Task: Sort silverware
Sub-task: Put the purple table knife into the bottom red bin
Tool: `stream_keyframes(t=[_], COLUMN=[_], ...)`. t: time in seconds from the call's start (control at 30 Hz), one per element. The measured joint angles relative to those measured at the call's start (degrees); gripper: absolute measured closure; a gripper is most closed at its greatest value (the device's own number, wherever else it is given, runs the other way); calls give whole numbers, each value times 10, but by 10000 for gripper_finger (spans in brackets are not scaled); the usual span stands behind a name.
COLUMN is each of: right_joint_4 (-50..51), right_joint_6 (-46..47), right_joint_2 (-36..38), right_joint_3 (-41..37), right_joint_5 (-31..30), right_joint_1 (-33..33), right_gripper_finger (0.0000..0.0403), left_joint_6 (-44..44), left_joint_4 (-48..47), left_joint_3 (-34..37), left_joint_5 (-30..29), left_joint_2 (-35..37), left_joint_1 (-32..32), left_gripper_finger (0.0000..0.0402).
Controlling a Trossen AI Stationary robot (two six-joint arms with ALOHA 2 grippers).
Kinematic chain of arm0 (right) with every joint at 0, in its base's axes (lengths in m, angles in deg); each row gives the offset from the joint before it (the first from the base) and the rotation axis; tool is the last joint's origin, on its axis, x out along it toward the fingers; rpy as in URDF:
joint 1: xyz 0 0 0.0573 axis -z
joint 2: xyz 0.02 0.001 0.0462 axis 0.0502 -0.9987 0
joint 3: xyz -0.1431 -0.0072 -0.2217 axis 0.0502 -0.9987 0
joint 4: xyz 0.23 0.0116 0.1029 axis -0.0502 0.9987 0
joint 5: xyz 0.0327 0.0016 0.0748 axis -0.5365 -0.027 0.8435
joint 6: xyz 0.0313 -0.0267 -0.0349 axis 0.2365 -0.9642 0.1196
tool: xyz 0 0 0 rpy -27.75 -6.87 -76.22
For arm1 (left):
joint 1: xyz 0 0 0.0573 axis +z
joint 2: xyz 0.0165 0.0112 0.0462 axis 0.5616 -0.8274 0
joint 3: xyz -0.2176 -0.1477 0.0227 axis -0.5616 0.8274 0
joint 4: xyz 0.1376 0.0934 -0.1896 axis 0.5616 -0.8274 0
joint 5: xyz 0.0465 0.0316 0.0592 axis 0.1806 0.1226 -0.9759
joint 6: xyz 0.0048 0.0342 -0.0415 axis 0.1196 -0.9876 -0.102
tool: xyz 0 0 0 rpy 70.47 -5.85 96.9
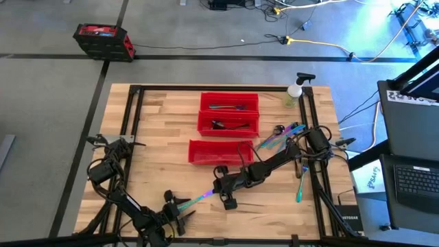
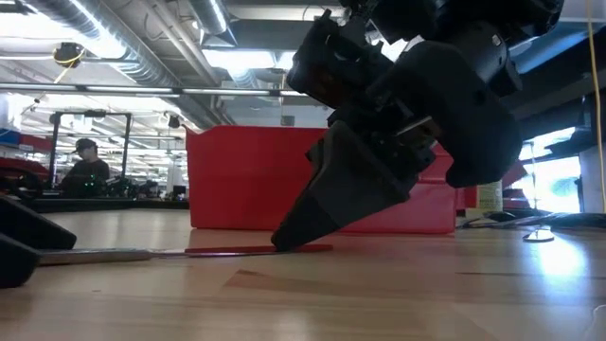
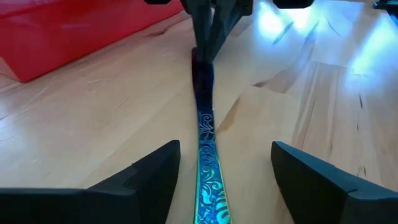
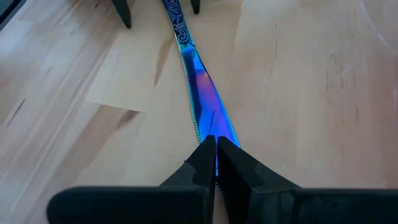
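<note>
Iridescent knife (image 3: 206,155), lying flat on the desk (image 1: 164,137) between the two arms, well short of the red bins (image 1: 230,113). Its blade tip is pinched by the closed right claw (image 4: 214,163); its handle is straddled by the wide-spread left claw (image 3: 224,171). For a clean handover, the left fingers should be closed squarely on the handle before the right grip is released.
</note>
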Motion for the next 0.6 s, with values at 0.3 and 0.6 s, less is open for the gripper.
stream_keyframes(t=[0.3, 0.6], right_joint_4=[0, 0], right_joint_6=[0, 1], right_joint_2=[0, 0], right_joint_3=[0, 0], right_joint_5=[0, 0], right_joint_1=[0, 0], right_gripper_finger=[403, 403], left_joint_6=[-9, -6], left_joint_4=[-1, -4], left_joint_3=[0, 0], left_joint_5=[1, 1], left_joint_2=[0, 0], left_joint_1=[1, 1], left_gripper_finger=[165, 165])
